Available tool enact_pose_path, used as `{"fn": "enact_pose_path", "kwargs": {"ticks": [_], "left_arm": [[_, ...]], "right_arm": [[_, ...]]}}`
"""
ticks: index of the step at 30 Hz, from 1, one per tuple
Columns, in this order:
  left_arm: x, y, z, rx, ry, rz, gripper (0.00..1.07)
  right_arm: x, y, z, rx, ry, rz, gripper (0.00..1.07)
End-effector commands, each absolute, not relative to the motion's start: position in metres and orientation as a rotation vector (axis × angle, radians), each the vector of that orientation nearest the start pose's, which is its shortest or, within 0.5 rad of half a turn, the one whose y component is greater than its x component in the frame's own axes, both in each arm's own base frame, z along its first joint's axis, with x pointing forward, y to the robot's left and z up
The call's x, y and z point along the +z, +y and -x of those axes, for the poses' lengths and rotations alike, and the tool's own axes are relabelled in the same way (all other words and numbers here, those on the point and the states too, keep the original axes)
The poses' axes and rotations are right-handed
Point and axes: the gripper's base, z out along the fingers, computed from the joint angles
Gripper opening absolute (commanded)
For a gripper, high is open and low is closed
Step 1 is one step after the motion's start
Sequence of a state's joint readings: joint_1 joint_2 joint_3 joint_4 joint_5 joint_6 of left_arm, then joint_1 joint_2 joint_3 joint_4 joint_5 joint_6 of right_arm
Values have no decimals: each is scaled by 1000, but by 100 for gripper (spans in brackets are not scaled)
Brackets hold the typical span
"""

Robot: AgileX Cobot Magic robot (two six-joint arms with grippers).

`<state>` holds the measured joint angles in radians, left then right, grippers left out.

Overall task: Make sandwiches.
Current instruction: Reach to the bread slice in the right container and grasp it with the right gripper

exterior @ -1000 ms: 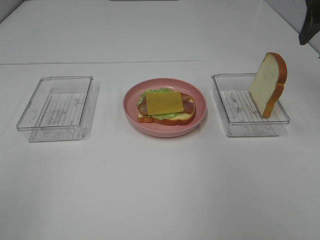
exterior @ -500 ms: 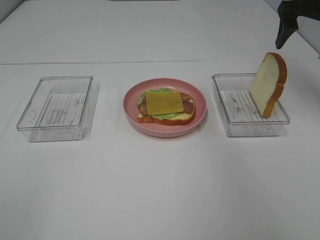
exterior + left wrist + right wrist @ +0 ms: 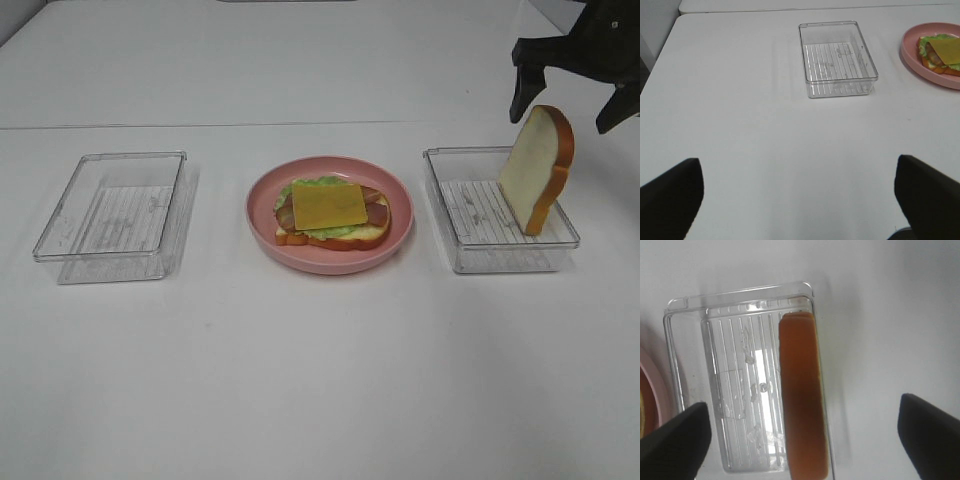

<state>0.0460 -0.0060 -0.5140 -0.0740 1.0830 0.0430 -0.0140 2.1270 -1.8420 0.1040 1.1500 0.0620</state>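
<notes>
Right gripper (image 3: 571, 98) poised above the upright bread slice (image 3: 537, 168), jaws spread wide, holding nothing. One dark fingertip (image 3: 522, 95) just up and to the left of the slice's top crust in the high view, the other off past its right edge, so the rounded crown sits between and slightly below the two tips. No contact visible between fingers and bread.

From the right wrist camera, looking straight down: brown crust edge (image 3: 801, 395) of the slice running lengthwise along one long wall of the clear tray (image 3: 690, 385), roughly midway between the two dark fingers (image 3: 675, 437). Slice standing on its edge, leaning against the tray wall on the side away from the plate. Ribbed tray floor bare beside it.

Open-faced stack (image 3: 331, 212) well to the left of this gripper in the high view, on the pink plate (image 3: 262, 226) at table centre: bottom bread slice, ruffled green lettuce, brown bacon strips, yellow cheese square on top, no upper slice on it.

Left gripper (image 3: 800, 197) likewise wide apart and empty, over bare white table (image 3: 320, 380), out of the high view. Second clear tray (image 3: 837, 59) well ahead of it, holding nothing visible; plate rim and stack farther off to one side.
</notes>
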Motion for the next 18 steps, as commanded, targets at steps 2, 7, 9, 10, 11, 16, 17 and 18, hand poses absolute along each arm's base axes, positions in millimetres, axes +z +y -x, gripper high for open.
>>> {"fn": "enact_pose_path", "kwargs": {"ticks": [2, 7, 9, 10, 11, 16, 17, 18], "left_arm": [[280, -7, 11, -44, 2017, 0, 100], [280, -7, 11, -44, 2017, 0, 100], [280, -7, 11, -44, 2017, 0, 100], [280, -7, 11, -44, 2017, 0, 100], [280, -7, 11, -44, 2017, 0, 100], [280, -7, 11, -44, 2017, 0, 100], [280, -7, 11, -44, 2017, 0, 100], [280, -7, 11, -44, 2017, 0, 100]], "right_arm": [[213, 2, -457, 156, 2936, -154, 94], [196, 2, -460, 168, 2970, -170, 94], [195, 3, -461, 177, 2971, -175, 93], [195, 3, -461, 177, 2971, -175, 93], [195, 4, -461, 201, 2970, -185, 90], [194, 5, -461, 212, 2971, -189, 72], [194, 5, -461, 211, 2971, -188, 65], [194, 5, -461, 211, 2971, -188, 65]]}}
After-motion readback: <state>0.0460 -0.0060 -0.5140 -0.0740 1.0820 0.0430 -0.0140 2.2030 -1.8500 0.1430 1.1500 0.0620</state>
